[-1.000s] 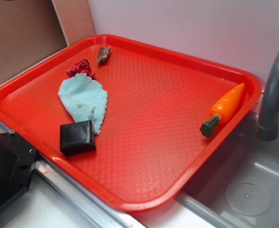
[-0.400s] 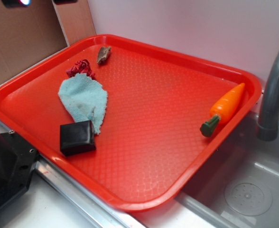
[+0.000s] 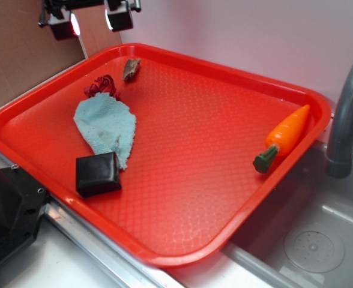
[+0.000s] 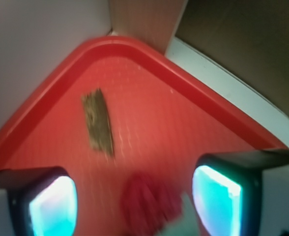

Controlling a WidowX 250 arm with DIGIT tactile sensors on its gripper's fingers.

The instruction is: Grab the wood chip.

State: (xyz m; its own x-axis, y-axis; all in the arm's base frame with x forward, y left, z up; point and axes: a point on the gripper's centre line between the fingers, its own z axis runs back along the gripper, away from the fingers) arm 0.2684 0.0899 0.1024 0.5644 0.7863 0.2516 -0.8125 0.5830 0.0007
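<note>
Red plastic tray point(image 3: 182, 252) carries everything, and the change is overhead: the pincer point(image 3: 90, 18), barely in view a moment ago, has dropped in at the far corner, jaws apart and empty; the wood chip point(image 3: 130, 68) lies untouched near the far rim, beside the dark-red scrap point(image 3: 101, 86); descent remains, I judge.

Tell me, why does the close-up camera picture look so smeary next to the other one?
Wrist view: motion-blurred, the wood chip streaked and the gripper pads glowing overexposed. Exterior view: sharp, evenly lit, with soft glare on the tray.
</note>
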